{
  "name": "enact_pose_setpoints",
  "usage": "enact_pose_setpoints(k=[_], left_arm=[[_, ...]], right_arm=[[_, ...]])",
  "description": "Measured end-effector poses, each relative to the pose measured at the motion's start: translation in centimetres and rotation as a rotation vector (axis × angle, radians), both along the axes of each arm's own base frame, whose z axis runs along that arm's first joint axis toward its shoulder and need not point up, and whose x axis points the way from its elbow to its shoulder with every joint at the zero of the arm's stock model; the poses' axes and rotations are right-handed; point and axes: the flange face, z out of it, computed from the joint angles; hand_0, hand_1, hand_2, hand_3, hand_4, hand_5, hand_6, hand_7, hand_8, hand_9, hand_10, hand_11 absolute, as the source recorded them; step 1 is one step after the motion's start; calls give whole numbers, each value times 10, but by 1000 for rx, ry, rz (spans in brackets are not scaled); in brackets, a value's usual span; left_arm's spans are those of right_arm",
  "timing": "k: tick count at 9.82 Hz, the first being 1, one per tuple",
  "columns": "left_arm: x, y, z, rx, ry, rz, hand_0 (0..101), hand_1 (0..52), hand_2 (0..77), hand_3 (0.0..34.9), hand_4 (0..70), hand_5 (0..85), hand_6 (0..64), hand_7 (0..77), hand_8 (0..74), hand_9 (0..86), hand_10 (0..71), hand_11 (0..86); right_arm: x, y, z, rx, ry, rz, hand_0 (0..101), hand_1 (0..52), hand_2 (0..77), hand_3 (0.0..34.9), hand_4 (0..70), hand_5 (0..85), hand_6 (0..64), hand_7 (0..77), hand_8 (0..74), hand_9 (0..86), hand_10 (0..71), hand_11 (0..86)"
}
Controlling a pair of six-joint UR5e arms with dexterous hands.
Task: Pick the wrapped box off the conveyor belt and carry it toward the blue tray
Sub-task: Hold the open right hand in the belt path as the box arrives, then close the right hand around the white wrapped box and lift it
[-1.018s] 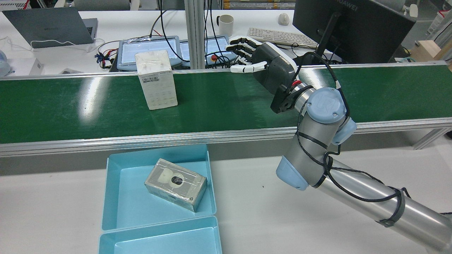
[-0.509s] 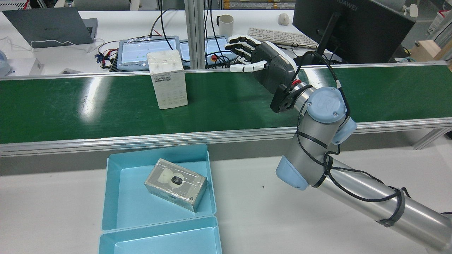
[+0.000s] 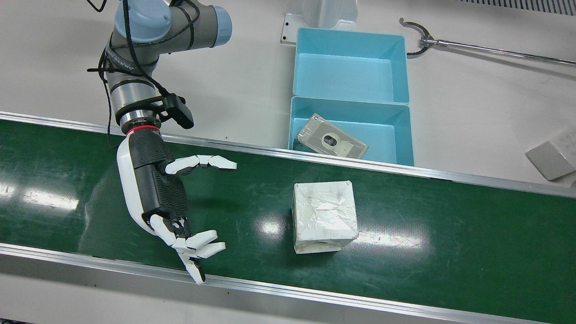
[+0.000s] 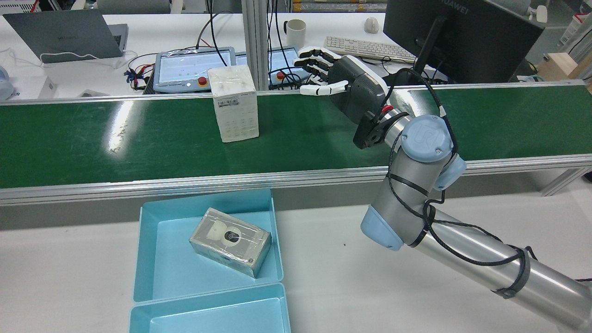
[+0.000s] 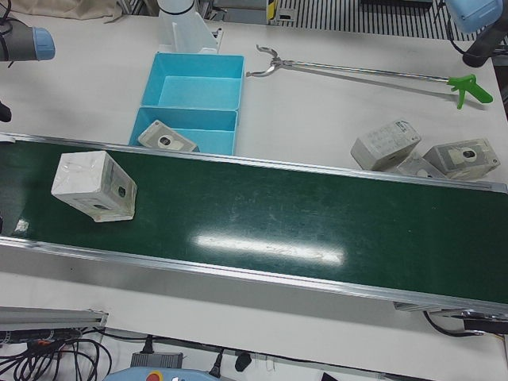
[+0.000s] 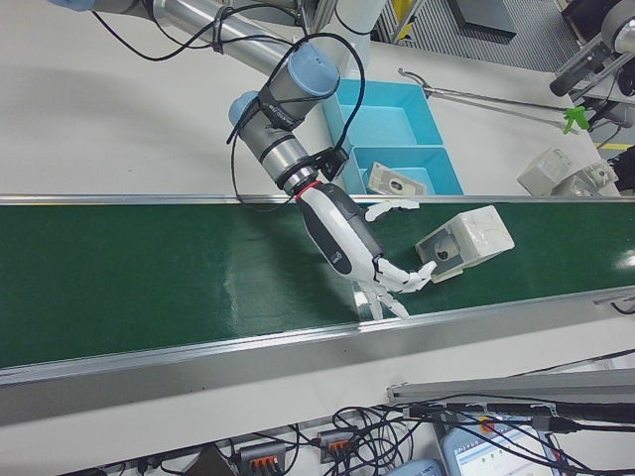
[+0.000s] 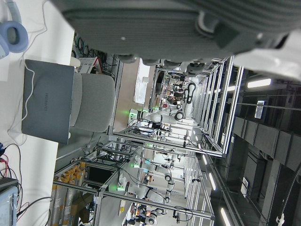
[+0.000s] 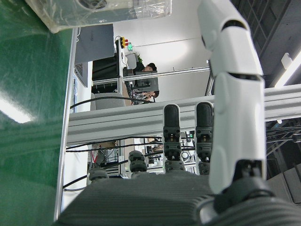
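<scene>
A white plastic-wrapped box [image 3: 324,216] [image 4: 233,101] [image 5: 94,186] [image 6: 464,238] stands on the green conveyor belt [image 3: 450,234]. My right hand [image 3: 171,202] [image 4: 342,81] [image 6: 362,248] hovers over the belt, open, fingers spread and facing the box across a gap, touching nothing. In the right hand view the box [image 8: 99,12] shows beyond the fingers [image 8: 233,94]. The blue tray [image 3: 351,105] [image 4: 138,249] sits beside the belt; a grey wrapped box [image 3: 330,140] [image 4: 230,241] lies in the compartment nearer the belt. The palm of my left hand [image 7: 178,23] shows, its fingertips just past it.
A long reach-grabber tool [image 3: 472,47] lies on the white table past the tray. Three more wrapped boxes [image 5: 385,143] rest on the table at the belt's far end. Beyond the belt are a monitor [image 4: 462,37], keyboard [image 4: 370,46] and tablets.
The white box has travelled along the belt to the right in the rear view, closing on my right hand. The hand has barely moved and stays open.
</scene>
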Motion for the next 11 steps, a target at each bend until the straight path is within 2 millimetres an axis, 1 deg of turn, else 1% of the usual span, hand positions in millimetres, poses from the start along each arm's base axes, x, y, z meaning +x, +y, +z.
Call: enact_pose_setpoints(k=[1, 4, 5, 6, 7, 8, 9, 10, 11], left_arm=[[0, 0, 0, 0, 0, 0, 0, 0, 5, 0, 0, 11, 0, 0, 0, 0, 0, 0], [0, 0, 0, 0, 0, 0, 0, 0, 5, 0, 0, 11, 0, 0, 0, 0, 5, 0], [0, 0, 0, 0, 0, 0, 0, 0, 5, 0, 0, 11, 0, 0, 0, 0, 0, 0], [0, 0, 0, 0, 0, 0, 0, 0, 5, 0, 0, 11, 0, 0, 0, 0, 0, 0], [0, 0, 0, 0, 0, 0, 0, 0, 5, 0, 0, 11, 0, 0, 0, 0, 5, 0], [0, 0, 0, 0, 0, 0, 0, 0, 5, 0, 0, 11, 0, 0, 5, 0, 0, 0], [0, 0, 0, 0, 0, 0, 0, 0, 5, 0, 0, 11, 0, 0, 5, 0, 0, 0], [0, 0, 0, 0, 0, 0, 0, 0, 5, 0, 0, 11, 0, 0, 0, 0, 5, 0], [0, 0, 0, 0, 0, 0, 0, 0, 5, 0, 0, 11, 0, 0, 5, 0, 5, 0]], right_arm=[[-4, 2, 0, -1, 0, -4, 492, 164, 202, 197, 185, 365, 104, 333, 27, 98, 0, 16], [-18, 8, 3, -4, 12, -17, 492, 164, 202, 196, 185, 365, 104, 327, 27, 98, 0, 16], [-20, 8, 5, -6, 16, -19, 492, 164, 213, 210, 185, 365, 104, 327, 27, 98, 0, 16], [-22, 8, 4, -6, 17, -21, 492, 164, 213, 210, 185, 365, 104, 327, 27, 98, 0, 16], [-23, 8, 3, -5, 16, -21, 492, 164, 196, 220, 164, 355, 76, 327, 0, 71, 0, 16], [-23, 8, 2, -5, 15, -21, 492, 164, 196, 220, 164, 355, 76, 327, 0, 71, 0, 16], [-23, 8, 1, -5, 16, -21, 492, 180, 202, 247, 125, 344, 76, 289, 16, 76, 0, 16], [-24, 8, 2, -6, 17, -22, 492, 180, 207, 262, 120, 344, 76, 289, 5, 76, 0, 0], [-24, 8, 2, -6, 18, -23, 492, 180, 207, 262, 120, 344, 76, 289, 5, 76, 0, 0]])
